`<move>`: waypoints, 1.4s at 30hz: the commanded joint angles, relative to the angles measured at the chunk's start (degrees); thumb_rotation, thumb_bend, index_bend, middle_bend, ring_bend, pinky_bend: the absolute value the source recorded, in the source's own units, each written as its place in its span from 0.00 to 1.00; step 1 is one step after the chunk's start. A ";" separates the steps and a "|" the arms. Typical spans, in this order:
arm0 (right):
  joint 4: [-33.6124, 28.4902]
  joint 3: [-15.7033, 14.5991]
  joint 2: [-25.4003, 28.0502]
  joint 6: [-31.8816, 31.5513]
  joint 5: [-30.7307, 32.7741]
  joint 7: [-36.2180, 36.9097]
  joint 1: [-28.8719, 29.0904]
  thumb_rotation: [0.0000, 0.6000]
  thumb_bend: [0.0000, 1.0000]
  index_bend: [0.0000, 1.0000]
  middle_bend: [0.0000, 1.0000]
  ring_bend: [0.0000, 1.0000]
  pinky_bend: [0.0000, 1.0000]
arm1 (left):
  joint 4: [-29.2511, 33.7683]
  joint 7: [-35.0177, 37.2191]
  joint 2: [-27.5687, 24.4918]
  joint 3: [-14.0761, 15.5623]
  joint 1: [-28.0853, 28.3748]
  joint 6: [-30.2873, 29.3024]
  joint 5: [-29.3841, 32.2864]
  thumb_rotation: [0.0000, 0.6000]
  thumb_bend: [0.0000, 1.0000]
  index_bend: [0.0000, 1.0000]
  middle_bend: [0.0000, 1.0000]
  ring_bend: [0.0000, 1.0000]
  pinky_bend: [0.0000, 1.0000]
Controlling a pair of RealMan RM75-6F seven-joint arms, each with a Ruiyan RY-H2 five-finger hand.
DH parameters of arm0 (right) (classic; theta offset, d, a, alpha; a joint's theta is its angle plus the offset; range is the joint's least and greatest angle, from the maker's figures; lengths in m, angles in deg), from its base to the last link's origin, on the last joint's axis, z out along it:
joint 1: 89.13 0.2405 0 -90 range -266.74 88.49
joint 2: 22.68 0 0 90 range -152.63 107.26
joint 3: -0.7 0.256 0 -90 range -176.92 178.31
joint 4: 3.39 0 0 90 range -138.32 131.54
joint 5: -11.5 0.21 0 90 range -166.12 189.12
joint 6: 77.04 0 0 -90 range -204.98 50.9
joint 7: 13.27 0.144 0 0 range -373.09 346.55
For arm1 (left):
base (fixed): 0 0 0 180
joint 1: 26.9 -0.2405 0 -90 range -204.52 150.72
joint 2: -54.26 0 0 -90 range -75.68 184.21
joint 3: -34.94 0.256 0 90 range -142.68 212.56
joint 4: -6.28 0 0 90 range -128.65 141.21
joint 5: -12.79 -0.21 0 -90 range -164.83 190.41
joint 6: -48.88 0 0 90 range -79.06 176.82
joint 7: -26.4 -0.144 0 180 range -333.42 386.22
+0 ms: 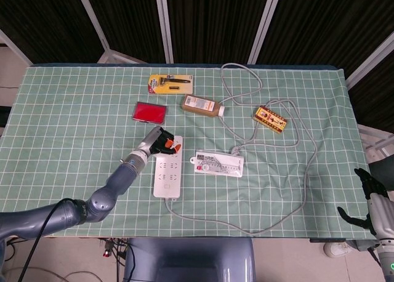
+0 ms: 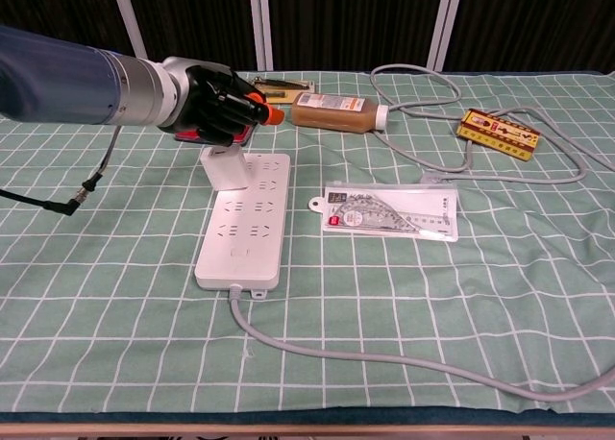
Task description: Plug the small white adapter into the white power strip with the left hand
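Left hand, fingers curled, sits on top of the small white adapter; whether it grips or only presses cannot be told. The adapter stands upright directly beneath the hand, at the far end of the white power strip, apparently seated. To finish well, press straight down along the adapter's vertical axis, avoiding sideways tilt. The strip's long axis runs away from the hand toward the worktop's near edge. Right hand, far right, is empty with fingers apart.
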 commanded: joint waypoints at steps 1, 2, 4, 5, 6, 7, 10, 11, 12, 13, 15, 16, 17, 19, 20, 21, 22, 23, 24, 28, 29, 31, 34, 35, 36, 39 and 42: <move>0.02 -0.01 -0.01 0.04 0.02 0.01 0.00 1.00 0.34 0.00 0.00 0.00 0.00 | -0.38 0.76 0.11 0.57 0.33 0.27 -0.30 1.00 0.35 0.91 1.00 1.00 1.00; 0.03 0.01 0.00 0.04 0.05 0.05 0.00 1.00 0.34 0.00 0.00 0.00 0.00 | -0.57 1.08 0.21 0.88 0.49 0.38 -0.46 1.00 0.36 0.91 1.00 1.00 1.00; 0.07 0.01 -0.02 0.03 0.04 0.04 -0.01 1.00 0.34 0.00 0.00 0.00 0.00 | -0.93 1.61 0.40 1.30 0.79 0.47 -0.68 1.00 0.36 0.91 1.00 1.00 1.00; 0.06 0.00 -0.04 0.04 0.07 0.09 -0.02 1.00 0.34 0.00 0.00 0.00 0.00 | -1.11 1.91 0.48 1.56 0.98 0.55 -0.73 1.00 0.36 0.91 1.00 1.00 1.00; 0.04 0.02 -0.04 0.05 0.08 0.10 0.00 1.00 0.34 0.00 0.00 0.00 0.00 | -1.24 2.08 0.53 1.74 1.10 0.57 -0.77 1.00 0.35 0.91 1.00 1.00 1.00; 0.02 0.04 -0.02 0.09 0.12 0.13 0.01 1.00 0.34 0.00 0.00 0.00 0.00 | -1.42 2.32 0.61 2.01 1.28 0.59 -0.90 1.00 0.35 0.91 1.00 1.00 1.00; 0.01 0.08 -0.01 0.10 0.16 0.15 0.03 1.00 0.34 0.00 0.00 0.00 0.00 | -1.88 3.02 0.78 2.78 1.70 0.62 -1.18 1.00 0.35 0.91 1.00 1.00 1.00; 0.00 0.08 -0.01 0.13 0.16 0.17 0.03 1.00 0.34 0.00 0.00 0.00 0.00 | -2.07 3.21 0.85 3.04 1.85 0.57 -1.28 1.00 0.35 0.91 1.00 1.00 1.00; -0.01 0.07 0.00 0.13 0.15 0.17 0.03 1.00 0.34 0.00 0.00 0.00 0.00 | -2.20 3.34 0.91 3.20 1.94 0.52 -1.35 1.00 0.36 0.91 1.00 1.00 1.00; 0.00 0.07 -0.01 0.13 0.16 0.19 0.02 1.00 0.34 0.00 0.00 0.00 0.00 | -2.40 3.52 1.00 3.45 2.07 0.44 -1.44 1.00 0.36 0.91 1.00 1.00 1.00; 0.00 0.11 -0.01 0.16 0.23 0.25 0.03 1.00 0.34 0.00 0.00 0.00 0.00 | -2.79 3.90 1.20 3.90 2.31 0.33 -1.57 1.00 0.35 0.91 1.00 1.00 1.00; -0.03 0.12 0.00 0.20 0.29 0.29 0.04 1.00 0.34 0.00 0.00 0.00 0.00 | -2.97 4.09 1.29 4.10 2.42 0.29 -1.64 1.00 0.35 0.91 1.00 1.00 1.00; -0.05 0.13 0.01 0.21 0.31 0.29 0.04 1.00 0.34 0.00 0.00 0.00 0.00 | -3.15 4.26 1.40 4.36 2.51 0.27 -1.68 1.00 0.35 0.91 1.00 1.00 1.00; -0.04 0.14 0.00 0.20 0.31 0.29 0.04 1.00 0.34 0.00 0.00 0.00 0.00 | -3.44 4.56 1.55 4.71 2.65 0.29 -1.79 1.00 0.35 0.91 1.00 1.00 1.00; -0.04 0.14 -0.01 0.22 0.32 0.30 0.05 1.00 0.34 0.00 0.00 0.00 0.00 | -3.60 4.75 1.64 4.87 2.72 0.28 -1.91 1.00 0.35 0.91 1.00 1.00 1.00; -0.05 0.13 0.00 0.24 0.31 0.31 0.05 1.00 0.34 0.00 0.00 0.00 0.00 | -3.75 4.93 1.73 5.01 2.79 0.26 -2.06 1.00 0.35 0.91 1.00 1.00 1.00; -0.05 0.13 0.01 0.23 0.29 0.30 0.05 1.00 0.34 0.00 0.00 0.00 0.00 | -3.85 5.03 1.81 5.11 2.84 0.25 -2.18 1.00 0.35 0.91 1.00 1.00 1.00; -0.06 0.15 0.01 0.20 0.27 0.31 0.05 1.00 0.34 0.00 0.00 0.00 0.00 | -3.96 5.20 1.90 5.25 2.91 0.24 -2.35 1.00 0.35 0.91 1.00 1.00 1.00; -0.06 0.14 -0.01 0.18 0.26 0.30 0.04 1.00 0.34 0.00 0.00 0.00 0.00 | -4.07 5.36 2.01 5.38 2.99 0.23 -2.51 1.00 0.35 0.91 1.00 1.00 1.00; -0.11 0.15 0.01 0.12 0.25 0.33 0.00 1.00 0.34 0.00 0.00 0.00 0.00 | -4.39 5.76 2.28 6.03 3.27 0.44 -2.96 1.00 0.35 0.91 1.00 1.00 1.00; -0.11 0.16 0.01 0.08 0.28 0.35 -0.02 1.00 0.34 0.00 0.00 0.00 0.00 | -4.40 5.89 2.29 6.19 3.30 0.48 -3.03 1.00 0.35 0.91 1.00 1.00 1.00; -0.11 0.18 0.02 0.15 0.33 0.43 0.00 1.00 0.34 0.00 0.00 0.00 0.00 | -4.43 5.98 2.25 6.63 3.38 0.40 -3.13 1.00 0.35 0.91 1.00 1.00 1.00; -0.09 0.14 0.06 0.18 0.19 0.44 0.02 1.00 0.34 0.00 0.00 0.00 0.00 | -4.50 6.42 2.17 6.66 3.35 -0.15 -3.38 1.00 0.35 0.91 1.00 1.00 1.00; -0.07 0.13 0.04 0.19 0.22 0.47 0.00 1.00 0.34 0.00 0.00 0.00 0.00 | -4.43 6.72 2.14 6.41 3.29 -0.54 -3.69 1.00 0.35 0.91 1.00 1.00 1.00; -0.05 0.13 0.04 0.18 0.22 0.48 0.00 1.00 0.34 0.00 0.00 0.00 0.00 | -4.29 6.95 2.09 6.21 3.23 -0.74 -3.92 1.00 0.35 0.90 1.00 1.00 1.00; 0.02 0.11 0.02 0.16 0.15 0.42 -0.01 1.00 0.34 0.00 0.00 0.00 0.00 | -2.89 8.40 1.43 4.26 2.75 -2.27 -6.03 1.00 0.35 0.87 1.00 1.00 1.00; 0.04 0.07 0.03 0.07 -0.02 0.31 -0.01 1.00 0.34 0.00 0.00 0.00 0.00 | -0.51 9.55 0.62 1.86 1.92 -6.04 -10.45 1.00 0.35 0.81 1.00 0.98 0.99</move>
